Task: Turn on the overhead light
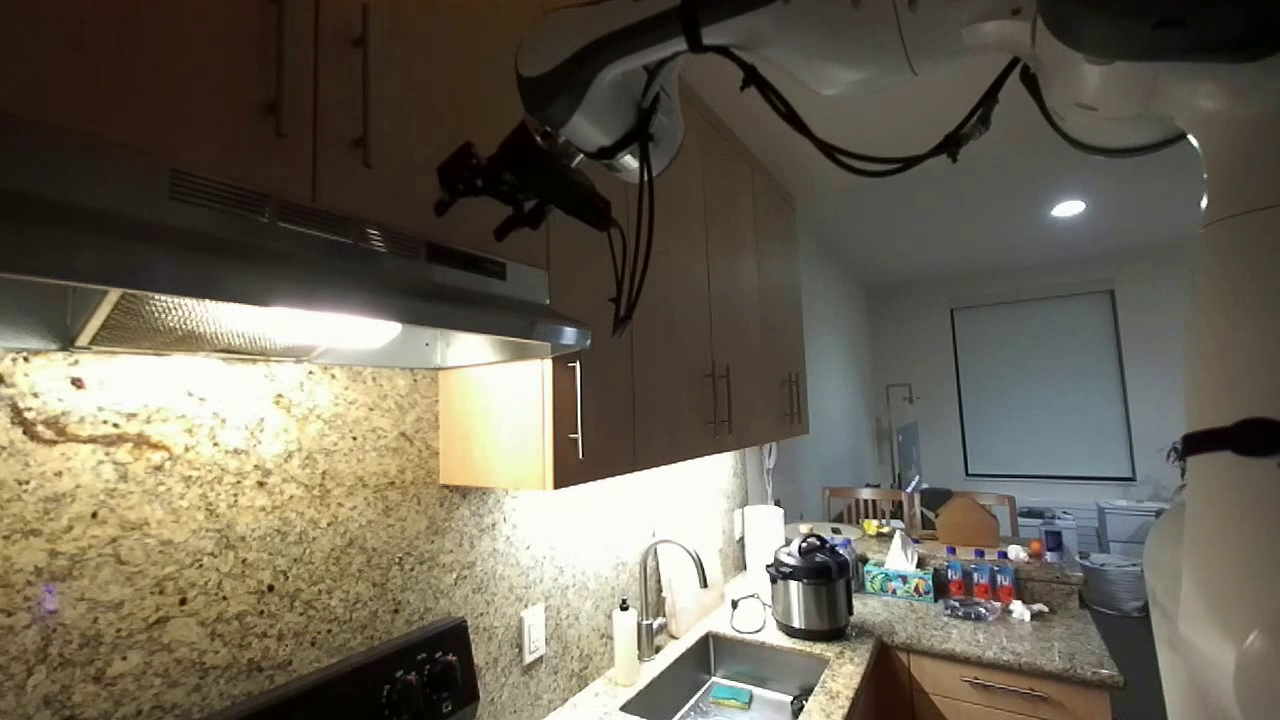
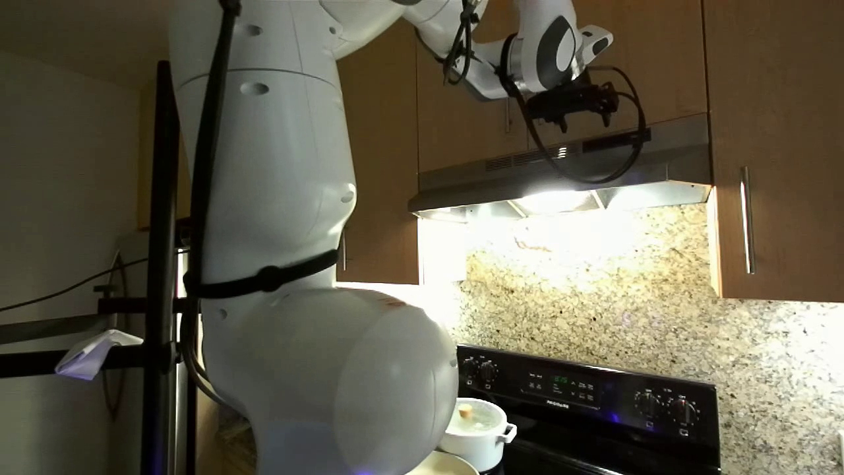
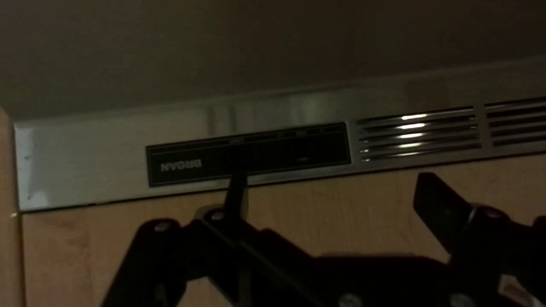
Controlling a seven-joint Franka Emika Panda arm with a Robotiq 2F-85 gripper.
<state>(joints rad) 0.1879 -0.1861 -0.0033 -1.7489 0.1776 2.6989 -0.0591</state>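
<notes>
The overhead light [image 1: 335, 328] under the range hood glows in both exterior views [image 2: 554, 200]. The steel range hood [image 1: 130, 255] also shows in the wrist view [image 3: 85, 157]. Its black control panel [image 3: 204, 157] bears the word BROAN, upside down, and small dark switches; the panel shows small in both exterior views [image 1: 466, 261] [image 2: 603, 142]. My gripper [image 3: 332, 175] is open and empty, fingers wide apart, near the hood front in both exterior views [image 1: 470, 222] [image 2: 585, 125]. In the wrist view its left fingertip overlaps the panel's edge; I cannot tell whether it touches.
Wooden cabinets [image 1: 670, 300] with bar handles stand above and beside the hood. Below are a black stove [image 2: 567, 382], a white pot [image 2: 475, 432], a sink [image 1: 690, 690] with a faucet [image 1: 645, 590], and a pressure cooker [image 1: 812, 590]. Cables [image 1: 640, 230] hang from the wrist.
</notes>
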